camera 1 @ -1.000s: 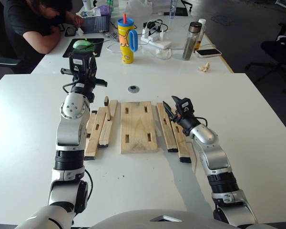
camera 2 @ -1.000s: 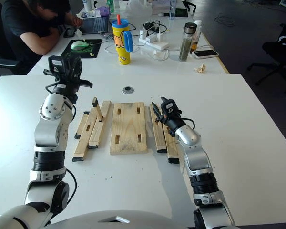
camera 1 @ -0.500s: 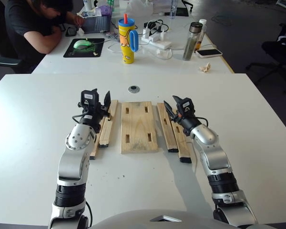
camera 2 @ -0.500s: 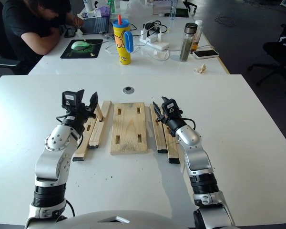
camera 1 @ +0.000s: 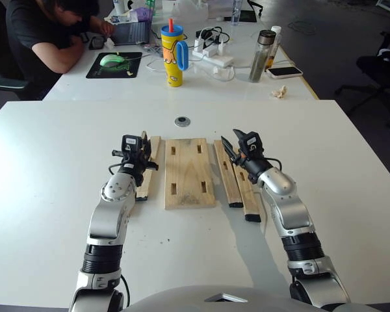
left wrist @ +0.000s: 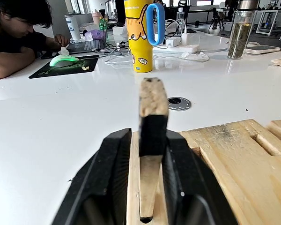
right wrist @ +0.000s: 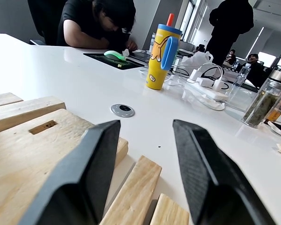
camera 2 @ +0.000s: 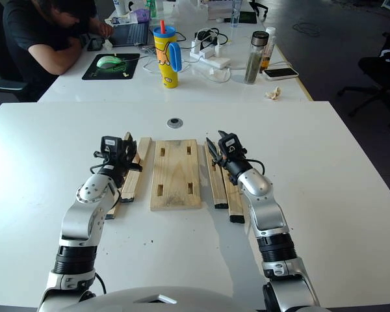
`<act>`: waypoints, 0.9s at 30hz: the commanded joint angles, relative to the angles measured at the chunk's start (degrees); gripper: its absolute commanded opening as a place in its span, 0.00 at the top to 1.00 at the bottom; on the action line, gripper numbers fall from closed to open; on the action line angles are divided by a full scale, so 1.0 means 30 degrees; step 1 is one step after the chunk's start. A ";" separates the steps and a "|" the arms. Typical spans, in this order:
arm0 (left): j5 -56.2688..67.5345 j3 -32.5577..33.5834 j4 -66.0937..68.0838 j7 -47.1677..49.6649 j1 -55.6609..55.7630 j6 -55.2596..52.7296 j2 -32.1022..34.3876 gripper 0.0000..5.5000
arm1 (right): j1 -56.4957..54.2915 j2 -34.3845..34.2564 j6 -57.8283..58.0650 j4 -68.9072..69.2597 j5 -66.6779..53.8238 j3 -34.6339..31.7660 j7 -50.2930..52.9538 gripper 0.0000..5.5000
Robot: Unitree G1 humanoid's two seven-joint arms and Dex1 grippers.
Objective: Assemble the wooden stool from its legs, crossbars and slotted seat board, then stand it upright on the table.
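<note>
Two wooden slats [camera 1: 153, 164] lie just left of the slotted seat board [camera 1: 190, 174], and the left gripper [camera 1: 142, 148] sits low over them. Its fingers [left wrist: 113, 159] are clamped tight on a short wooden bar [left wrist: 152, 101] standing on end! The seat board itself lies flat on the white table [camera 1: 45, 162]. Just right of the board are two more slats [camera 1: 229, 175], side by side. The right gripper [camera 1: 239, 144] hangs over them near the board's far corner, fingers [right wrist: 84, 164] partly open, gripping nothing.
</note>
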State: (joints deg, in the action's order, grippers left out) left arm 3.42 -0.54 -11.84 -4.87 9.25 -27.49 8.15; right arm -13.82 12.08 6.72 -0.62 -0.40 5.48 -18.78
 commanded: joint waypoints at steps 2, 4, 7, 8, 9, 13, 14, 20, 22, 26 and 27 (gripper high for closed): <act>-0.0132 0.0127 -0.0187 0.0283 0.0526 0.0035 -0.0228 0.93 | -0.0220 -0.0075 -0.0213 -0.0199 0.0160 0.0103 0.0096 0.62; 0.0017 0.0207 -0.0373 0.0184 0.0810 0.0192 -0.0279 0.93 | -0.0274 -0.0117 -0.0331 -0.0249 0.0346 -0.0021 0.0480 0.62; 0.0358 0.0381 -0.0725 -0.0206 0.1634 0.0083 -0.0126 0.93 | -0.0664 -0.0283 0.0403 -0.0714 0.0115 -0.0657 0.1131 0.62; 0.0472 0.0530 -0.0890 -0.0323 0.1968 -0.0047 -0.0009 0.93 | -0.0798 -0.0281 0.0613 -0.0786 -0.0105 -0.0758 0.1022 0.62; 0.0682 0.0797 -0.1090 -0.0423 0.2383 -0.0145 0.0107 0.93 | -0.1041 -0.0319 0.1053 -0.0966 -0.0243 -0.0943 0.1140 0.62; 0.2159 0.1939 -0.1791 -0.1306 0.4220 -0.0965 0.0695 0.93 | -0.1521 -0.0437 0.2659 -0.0674 -0.3830 -0.2467 -0.0990 0.52; 0.2993 0.2242 -0.1838 -0.1760 0.4656 -0.1334 0.0676 0.93 | -0.1597 -0.0414 0.3505 -0.0411 -0.5534 -0.2983 -0.2166 0.50; 0.7902 0.3345 -0.1491 -0.4087 0.5483 -0.3748 0.0044 0.93 | -0.3255 0.0390 0.9224 -0.1756 -1.2998 -0.6222 -0.5770 0.34; 1.0079 0.3844 -0.1697 -0.4579 0.5629 -0.4791 -0.0393 0.93 | -0.3473 0.0787 1.0974 -0.2546 -1.4788 -0.6777 -0.7136 0.29; 1.4134 0.4412 -0.1616 -0.5820 0.6273 -0.7047 -0.0367 0.93 | -0.2712 0.1788 1.4032 -0.3465 -1.7652 -0.7652 -0.9815 0.16; 1.5012 0.4630 -0.1475 -0.6003 0.6408 -0.7505 -0.0287 0.93 | -0.2592 0.1891 1.4688 -0.3451 -1.8383 -0.7955 -1.0208 0.13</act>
State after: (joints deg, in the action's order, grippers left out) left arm 43.02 12.04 -16.51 -21.27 26.20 -46.98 6.65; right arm -22.84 16.24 46.42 -10.95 -50.66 -16.23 -46.07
